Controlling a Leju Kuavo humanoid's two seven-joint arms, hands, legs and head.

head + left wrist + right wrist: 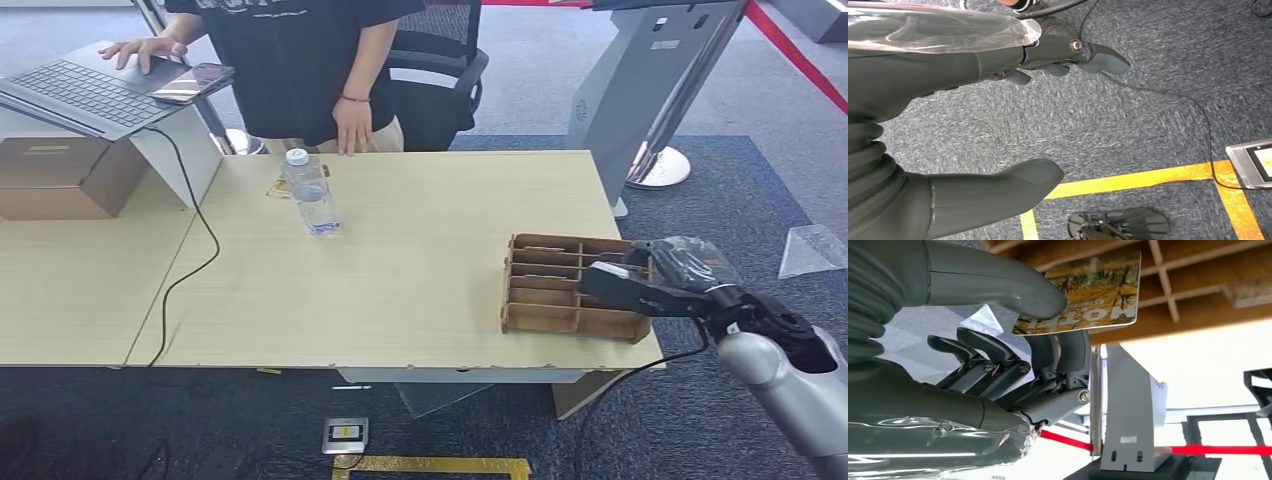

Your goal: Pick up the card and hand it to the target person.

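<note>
Right hand: the right hand [625, 285] reaches over the near right corner of the table, above the wooden rack. In the right wrist view, thumb and fingers [1068, 352] pinch a card between them — held, not resting loose.
Card: the card [1088, 295] has a yellow-orange print with some lettering; it sits in the right hand's pinch, just beside the rack's slats. Whether its far end touches the wood I cannot tell.
Left hand: the left hand [998, 115] hangs low over grey carpet with yellow tape lines; thumb and fingers apart, nothing between them.
Rack: a brown wooden rack [560, 285] with several compartments stands at the table's right near edge.
Table: a pale wood table [420, 290]; a black cable [195, 250] runs across its left part.
Bottle: a clear water bottle [310, 195] with a white cap stands upright, toward the far side, well apart from the rack.
Person: a person [300, 60] in a dark shirt stands at the far edge — one hand touching the table rim, the other on a laptop [95, 90] at far left.
Box: a cardboard box [60, 180] sits under the laptop stand.
</note>
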